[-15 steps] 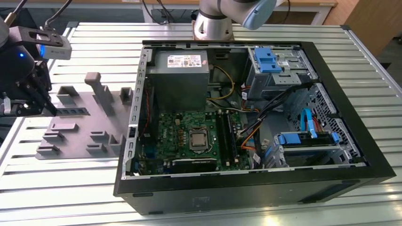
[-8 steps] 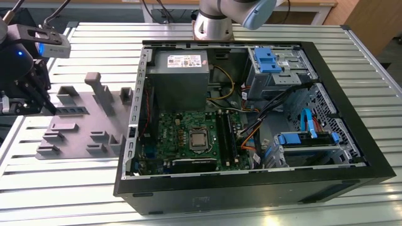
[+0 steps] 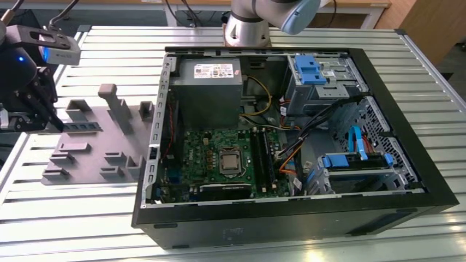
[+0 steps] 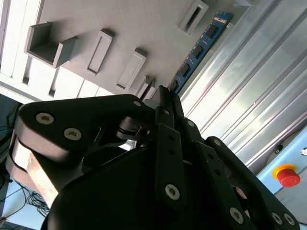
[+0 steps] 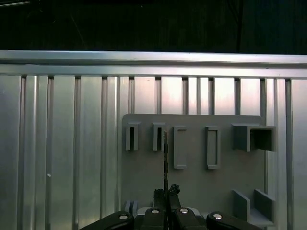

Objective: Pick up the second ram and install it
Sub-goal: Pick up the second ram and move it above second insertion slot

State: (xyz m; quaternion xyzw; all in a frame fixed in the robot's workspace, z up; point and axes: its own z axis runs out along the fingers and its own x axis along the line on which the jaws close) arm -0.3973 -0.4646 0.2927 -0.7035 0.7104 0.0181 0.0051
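- In the exterior view, the gripper (image 3: 52, 124) sits at the view's far left, over the grey holder plate (image 3: 91, 143). Its fingers are pressed onto one end of the memory stick (image 3: 82, 126). The stick pokes out level toward the open computer case (image 3: 291, 224). We judge the end grip is chosen so that the long edge stays free to meet a slot. The motherboard (image 3: 211, 153) lies well apart from the stick, inside the case. The case's near wall and the plate's tall post (image 3: 109, 95) stand between the two.
- In the second wrist view, the gripper (image 4: 162, 93) pinches the near end of the blue memory stick (image 4: 199, 48), which runs away from the fingertips along the edge of the grey holder plate (image 4: 120, 24). Several upright blocks (image 4: 129, 69) sit just beside the stick. A red button (image 4: 288, 176) sits off beyond the ribbed metal table (image 4: 249, 96).
- In the first wrist view, we see the memory stick (image 5: 165, 153) edge-on as a thin dark line rising from the closed gripper (image 5: 166, 191). It lies between two blocks of the grey holder plate (image 5: 192, 187) rather than in one, so it seems to be out of its seat. We cannot tell whether it is fully clear of the plate.
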